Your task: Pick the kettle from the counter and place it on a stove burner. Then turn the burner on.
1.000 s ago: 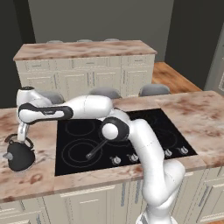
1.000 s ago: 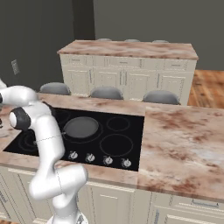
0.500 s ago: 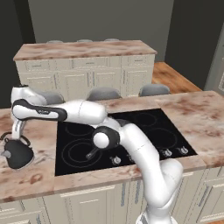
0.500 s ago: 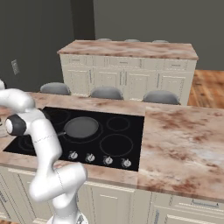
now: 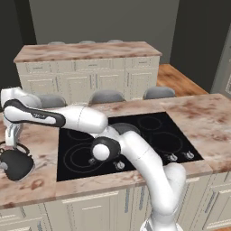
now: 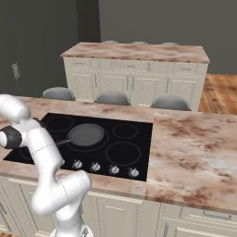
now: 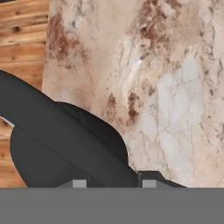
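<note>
Kettle (image 5: pixel 17 164) hangs tilted from the gripper at the far left of the counter (image 5: pixel 36 189), above the marbled stone near the front edge and well left of the black glass cooktop (image 5: pixel 128 144). The gripper (image 5: pixel 10 143) hangs straight down over it at the arched handle (image 5: pixel 13 146), touching the loop. In the hand view the handle (image 7: pixel 57 135) runs as a broad dark bar across the lower left, with the kettle body (image 7: pixel 52 170) under it, and one dark fingertip (image 7: pixel 151 177) rises just to its right; whether the jaws are spread or closed on the handle cannot be told. Bare stone lies below the kettle, and the wooden floor (image 7: pixel 19 39) shows past the counter's left edge.

Further right, the cooktop carries several ringed zones. The frying pan (image 6: pixel 85 134) lies on one of them in the right base view, its handle pointing toward the near left. The mid-sized burner (image 6: pixel 122 153) near the front stands dark and bare, and a row of knobs (image 6: pixel 114 170) lines the cooktop's near edge. To the right, a wide stretch of stone runs to the counter's end. Three grey stools (image 5: pixel 107 96) stand behind the counter, and beyond them is a second island (image 5: pixel 88 67) with cream panelled fronts.
</note>
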### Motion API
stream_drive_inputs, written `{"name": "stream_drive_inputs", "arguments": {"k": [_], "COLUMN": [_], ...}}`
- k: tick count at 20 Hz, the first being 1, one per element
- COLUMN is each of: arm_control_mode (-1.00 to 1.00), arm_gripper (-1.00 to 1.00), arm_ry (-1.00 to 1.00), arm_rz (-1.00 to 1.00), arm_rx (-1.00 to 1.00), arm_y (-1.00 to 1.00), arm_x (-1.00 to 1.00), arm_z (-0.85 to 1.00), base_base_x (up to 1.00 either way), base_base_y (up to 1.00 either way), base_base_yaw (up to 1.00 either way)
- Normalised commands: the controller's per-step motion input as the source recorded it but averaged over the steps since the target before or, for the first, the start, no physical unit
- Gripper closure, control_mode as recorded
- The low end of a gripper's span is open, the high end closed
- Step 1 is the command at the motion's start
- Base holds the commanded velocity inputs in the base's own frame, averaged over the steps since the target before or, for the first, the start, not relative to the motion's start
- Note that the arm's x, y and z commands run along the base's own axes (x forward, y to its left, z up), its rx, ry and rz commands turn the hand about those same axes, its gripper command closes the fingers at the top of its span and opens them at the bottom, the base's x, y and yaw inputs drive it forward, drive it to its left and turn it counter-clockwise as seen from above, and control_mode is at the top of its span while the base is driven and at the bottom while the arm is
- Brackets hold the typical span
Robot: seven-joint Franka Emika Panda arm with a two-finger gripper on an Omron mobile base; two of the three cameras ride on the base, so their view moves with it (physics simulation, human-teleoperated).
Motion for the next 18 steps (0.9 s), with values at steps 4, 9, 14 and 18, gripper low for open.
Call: {"name": "stream_drive_inputs", "arguments": {"k": [4, 9, 14, 18], "arm_control_mode": [-1.0, -1.0, -1.0, -1.0], "arm_gripper": [1.0, 1.0, 1.0, 1.0], "arm_ry": [-0.11, -0.22, -0.32, -0.3], "arm_rz": [0.0, -0.02, -0.22, -0.36], "arm_rx": [0.0, 0.01, 0.1, 0.19], "arm_y": [-0.24, -0.48, -0.76, -0.83], "arm_x": [-0.73, -0.51, -0.2, -0.02], "arm_z": [0.07, 0.36, 0.34, 0.21], "base_base_x": [0.0, 0.0, 0.0, 0.0], "base_base_y": [0.0, 0.0, 0.0, 0.0], "base_base_yaw": [0.0, 0.0, 0.0, 0.0]}}
